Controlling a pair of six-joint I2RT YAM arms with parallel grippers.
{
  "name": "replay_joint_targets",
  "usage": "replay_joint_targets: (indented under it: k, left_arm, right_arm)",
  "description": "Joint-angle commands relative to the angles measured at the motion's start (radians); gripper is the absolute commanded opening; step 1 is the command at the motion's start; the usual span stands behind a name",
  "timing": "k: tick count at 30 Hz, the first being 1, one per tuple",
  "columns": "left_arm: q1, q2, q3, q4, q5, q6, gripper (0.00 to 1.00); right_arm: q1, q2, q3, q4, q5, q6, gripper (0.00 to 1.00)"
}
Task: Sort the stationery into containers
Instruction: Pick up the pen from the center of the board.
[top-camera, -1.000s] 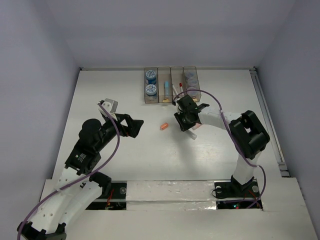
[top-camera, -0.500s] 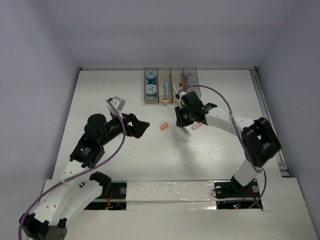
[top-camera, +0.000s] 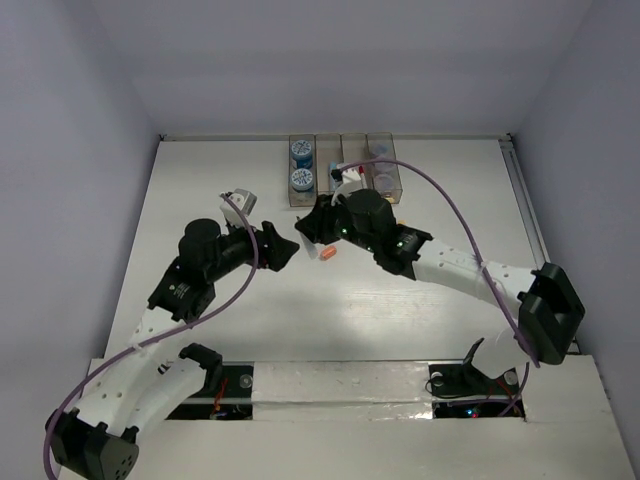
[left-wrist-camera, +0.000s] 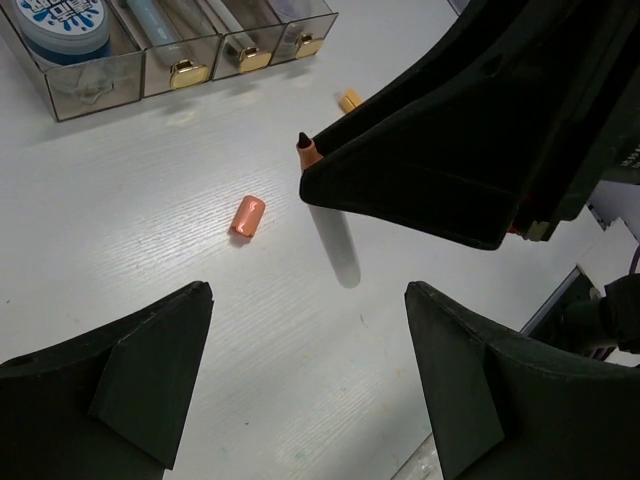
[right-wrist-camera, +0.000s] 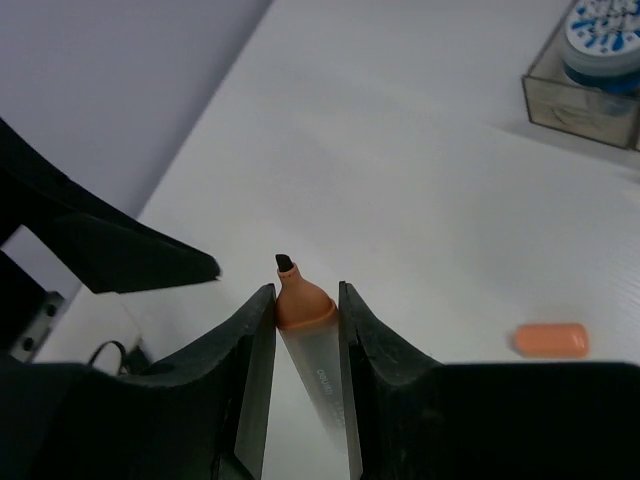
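One uncapped marker (right-wrist-camera: 318, 380) tight in the right claw (right-wrist-camera: 304, 292), left claw (left-wrist-camera: 307, 295) agape nearby

The table (top-camera: 220, 180) before me is white, and up close it shows a fine wood grain. Plain walls of pale grey-lilac close it on three sides: the back wall (top-camera: 330, 60), the left wall (top-camera: 60, 200) and the right wall (top-camera: 600, 150). A thin metal rail (top-camera: 535, 240) runs along the table's right edge, and shiny silver tape (top-camera: 340, 380) covers its near edge. The light is even and the shadows are soft.
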Motion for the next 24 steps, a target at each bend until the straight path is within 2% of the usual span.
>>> replay_joint_targets:
  k: [1, 4, 6, 12, 17, 24]
  left_arm:
    - [0.016, -0.014, 0.008, 0.039, -0.02, -0.006, 0.75]
    - [0.016, -0.016, 0.008, 0.025, -0.069, -0.004, 0.7]
    - [0.027, -0.008, 0.008, 0.024, -0.072, -0.006, 0.62]
    - [0.047, 0.015, 0.007, 0.042, -0.019, -0.009, 0.58]
    - [0.056, 0.01, 0.002, 0.057, 0.0, -0.015, 0.49]
    - [0.065, 0.015, -0.004, 0.076, 0.038, -0.02, 0.42]
  right_arm:
    - [0.022, 0.024, 0.066, 0.212, 0.092, 0.074, 0.0]
    - [0.049, 0.038, 0.078, 0.263, 0.108, 0.077, 0.0]
    - [0.063, 0.042, 0.084, 0.283, 0.123, 0.077, 0.0]
    - [0.083, 0.068, 0.107, 0.312, 0.117, 0.09, 0.0]
    - [0.094, 0.094, 0.121, 0.335, 0.106, 0.099, 0.0]
    - [0.103, 0.114, 0.114, 0.411, 0.045, 0.128, 0.0]
